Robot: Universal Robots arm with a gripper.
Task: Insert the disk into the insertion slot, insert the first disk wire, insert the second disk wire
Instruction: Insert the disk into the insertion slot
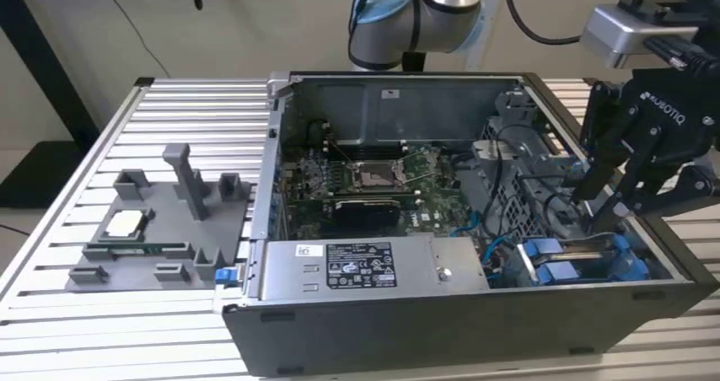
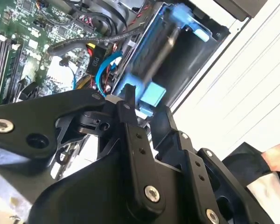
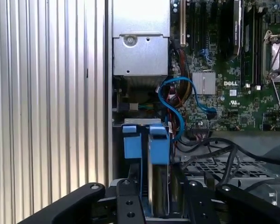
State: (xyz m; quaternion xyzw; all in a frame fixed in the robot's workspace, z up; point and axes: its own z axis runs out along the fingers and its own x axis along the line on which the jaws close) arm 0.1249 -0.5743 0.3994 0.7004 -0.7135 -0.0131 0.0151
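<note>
1. The disk (image 3: 159, 179) already sits in the slot (image 2: 200, 56), by my judgement.
2. The hand (image 1: 613, 208) is down over it; I cannot tell whether it grips.
3. Blue wires (image 3: 177, 107) loop nearby; they seem plugged in at the board.

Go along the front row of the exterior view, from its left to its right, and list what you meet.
In order: grey parts tray → power-supply box → disk in its blue frame.
</note>
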